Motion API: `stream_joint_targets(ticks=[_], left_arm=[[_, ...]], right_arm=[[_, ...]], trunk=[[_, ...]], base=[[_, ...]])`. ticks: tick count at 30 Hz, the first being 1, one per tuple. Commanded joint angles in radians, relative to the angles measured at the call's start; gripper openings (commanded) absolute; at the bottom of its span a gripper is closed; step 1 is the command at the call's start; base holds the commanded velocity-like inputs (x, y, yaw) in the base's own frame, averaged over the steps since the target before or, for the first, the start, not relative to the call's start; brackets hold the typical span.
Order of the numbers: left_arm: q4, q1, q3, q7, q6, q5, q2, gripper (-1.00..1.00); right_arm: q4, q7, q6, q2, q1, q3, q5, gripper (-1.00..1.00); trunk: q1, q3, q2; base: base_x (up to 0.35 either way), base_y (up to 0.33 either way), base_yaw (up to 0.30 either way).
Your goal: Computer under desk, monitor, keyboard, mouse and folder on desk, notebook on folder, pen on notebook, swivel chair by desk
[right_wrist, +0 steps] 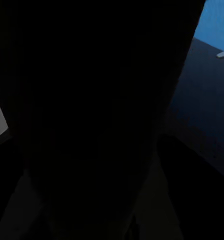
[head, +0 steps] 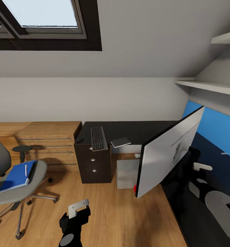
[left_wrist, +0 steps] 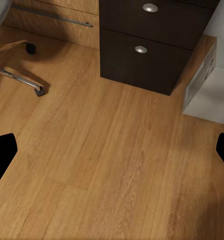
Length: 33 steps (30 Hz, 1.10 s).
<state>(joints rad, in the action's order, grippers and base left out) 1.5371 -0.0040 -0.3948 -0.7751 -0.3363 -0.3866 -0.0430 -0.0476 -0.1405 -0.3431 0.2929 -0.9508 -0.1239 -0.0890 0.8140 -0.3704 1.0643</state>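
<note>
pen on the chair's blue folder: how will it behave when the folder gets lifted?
The pen is slim and round-looking and lies loose on the blue folder, so it would likely roll off if the folder tips. The folder overhangs the chair seat's edge and looks thin; it may flex when held from one side.

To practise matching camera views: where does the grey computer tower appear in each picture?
Head view: computer centre, under the desk.
Left wrist view: computer beside the drawer unit, on the floor.
Right wrist view: dark close-up, blue panel.
Shared landmark: the drawer unit.
</note>
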Motion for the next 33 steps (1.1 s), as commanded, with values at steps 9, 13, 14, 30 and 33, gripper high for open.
stream_joint_targets(ticks=[9, 13, 14, 30, 33], left_arm=[[0.001, -0.001, -0.001, -0.006, -0.004, -0.005, 0.0, 1.0], [0.001, -0.001, -0.001, -0.006, -0.004, -0.005, 0.0, 1.0], [0.001, -0.001, -0.001, -0.006, -0.004, -0.005, 0.0, 1.0], [0.001, -0.001, -0.001, -0.006, -0.004, -0.005, 0.0, 1.0], [0.001, -0.001, -0.001, -0.006, -0.004, -0.005, 0.0, 1.0]], right_arm=[[0.002, 0.006, -0.003, 0.0, -0.001, 0.011, -0.006, -1.0], [0.002, 0.006, -0.004, 0.0, -0.001, 0.011, -0.006, -1.0], [0.002, 0.006, -0.004, 0.0, -0.001, 0.011, -0.006, -1.0], [0.002, 0.007, -0.003, -0.001, -0.001, 0.01, -0.006, -1.0], [0.002, 0.007, -0.002, -0.001, -0.001, 0.01, -0.006, -1.0]], trunk=[[0.0, -0.001, 0.001], [0.0, -0.001, 0.001], [0.0, -0.001, 0.001], [0.0, -0.001, 0.001], [0.0, -0.001, 0.001]], base=[[0.0, 0.0, 0.0], [-0.021, 0.0, 0.0], [-0.126, 0.0, 0.0], [-0.272, 0.0, 0.0], [-0.333, 0.0, 0.0]])
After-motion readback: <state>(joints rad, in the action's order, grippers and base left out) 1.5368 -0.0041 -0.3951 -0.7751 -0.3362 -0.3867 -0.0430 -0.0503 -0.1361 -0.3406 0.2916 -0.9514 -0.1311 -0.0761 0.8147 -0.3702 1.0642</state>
